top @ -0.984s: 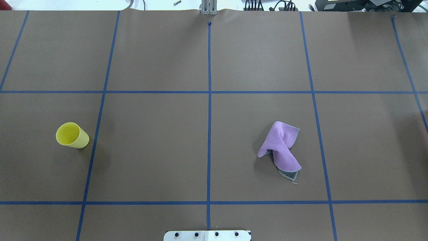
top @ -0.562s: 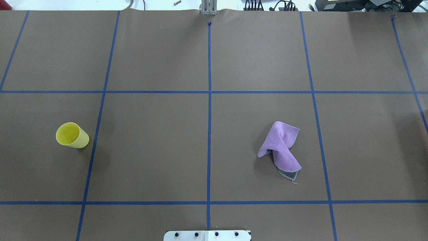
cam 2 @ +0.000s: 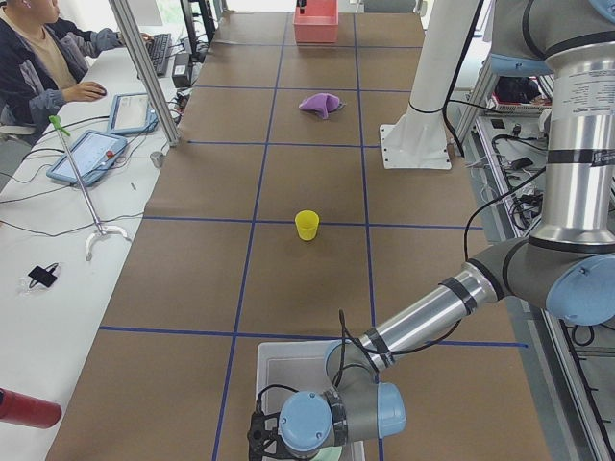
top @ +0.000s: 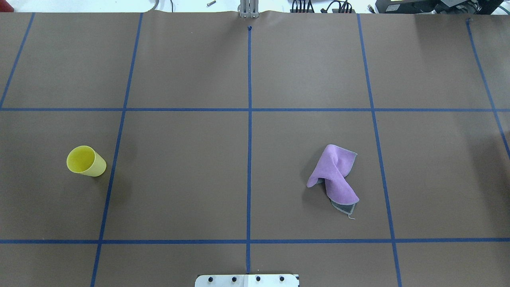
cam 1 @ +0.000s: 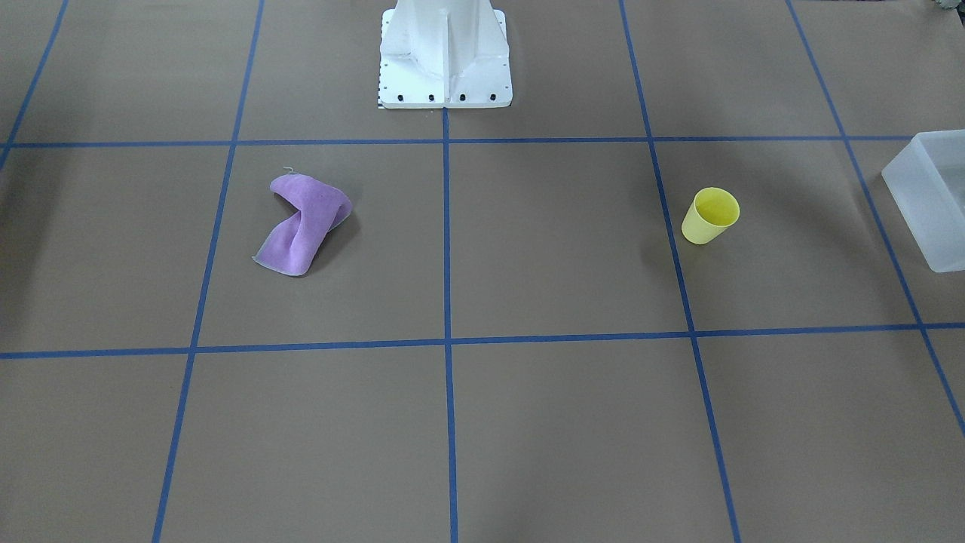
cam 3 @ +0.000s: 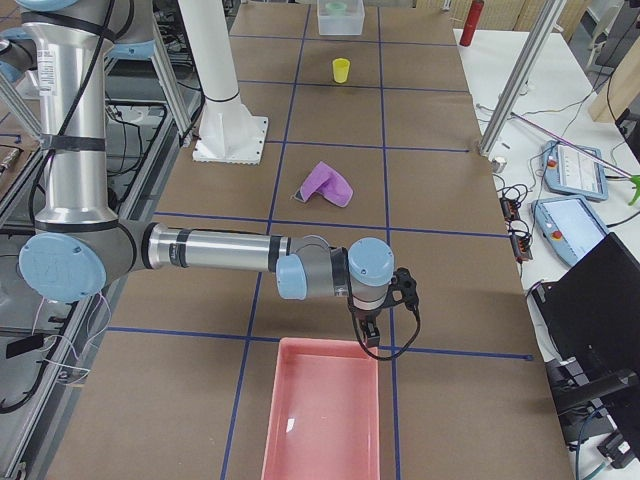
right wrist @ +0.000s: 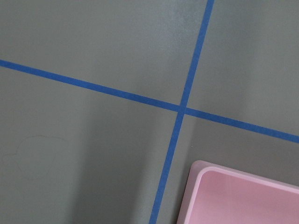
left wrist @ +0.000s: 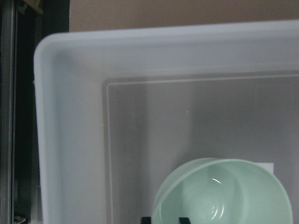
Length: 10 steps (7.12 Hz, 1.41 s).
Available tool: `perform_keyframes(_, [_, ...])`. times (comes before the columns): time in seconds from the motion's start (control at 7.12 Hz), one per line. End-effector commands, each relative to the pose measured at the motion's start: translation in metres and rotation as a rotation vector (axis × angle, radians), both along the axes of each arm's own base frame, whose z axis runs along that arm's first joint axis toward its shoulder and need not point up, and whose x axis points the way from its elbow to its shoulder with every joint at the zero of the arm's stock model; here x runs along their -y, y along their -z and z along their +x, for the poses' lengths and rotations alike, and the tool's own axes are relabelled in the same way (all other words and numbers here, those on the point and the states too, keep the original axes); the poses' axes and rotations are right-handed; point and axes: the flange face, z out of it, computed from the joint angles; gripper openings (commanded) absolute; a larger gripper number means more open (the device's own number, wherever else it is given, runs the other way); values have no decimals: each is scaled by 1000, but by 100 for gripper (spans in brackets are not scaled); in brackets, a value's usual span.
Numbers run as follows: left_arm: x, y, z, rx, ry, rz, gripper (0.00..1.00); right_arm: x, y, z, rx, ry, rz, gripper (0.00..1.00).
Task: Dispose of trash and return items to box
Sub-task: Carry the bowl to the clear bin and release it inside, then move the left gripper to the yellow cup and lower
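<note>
The yellow cup [top: 85, 160] stands upright on the table's left side; it also shows in the front view [cam 1: 710, 215]. The frosted-white box [cam 1: 931, 196] sits at the table's left end. In the left wrist view my left gripper [left wrist: 164, 219] is inside the box [left wrist: 70, 116], its two tips close together astride the near rim of the mint-green bowl [left wrist: 224, 196]. My right gripper [cam 3: 372, 335] shows only in the exterior right view, by the pink tray [cam 3: 320, 420]; it is open.
A crumpled purple cloth [top: 336, 175] lies right of centre. The white robot pedestal [cam 1: 445, 53] stands at the table's near edge. The pink tray corner shows in the right wrist view [right wrist: 243, 196]. One person sits at a side desk [cam 2: 38, 58].
</note>
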Motion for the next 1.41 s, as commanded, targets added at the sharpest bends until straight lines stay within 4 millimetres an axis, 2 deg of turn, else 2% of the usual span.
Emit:
perform_keyframes(0.0, [38, 138, -22, -42, 52, -26, 98, 1, 3, 0, 1, -2, 5, 100])
perform_keyframes(0.14, [41, 211, -21, -41, 54, -19, 98, 2, 3, 0, 1, -2, 5, 100])
perform_keyframes(0.28, [38, 274, -16, -59, 85, 24, 98, 3, 5, 0, 1, -2, 9, 100])
perform_keyframes(0.42, [44, 327, 8, -133, 138, 32, 98, 4, 6, -1, 1, -2, 10, 100])
perform_keyframes(0.56, [57, 373, 74, -147, 101, 3, 98, 5, 9, -3, 5, -15, -5, 100])
perform_keyframes(0.7, [61, 398, 120, -145, 111, -30, 98, 7, 19, -14, 11, -36, -24, 100])
perform_keyframes(0.98, [66, 418, 219, -146, 108, -71, 99, 13, 33, -43, 35, -109, -45, 100])
perform_keyframes(1.26, [69, 437, 313, -123, 90, -80, 97, 14, 36, -48, 41, -113, -46, 100])
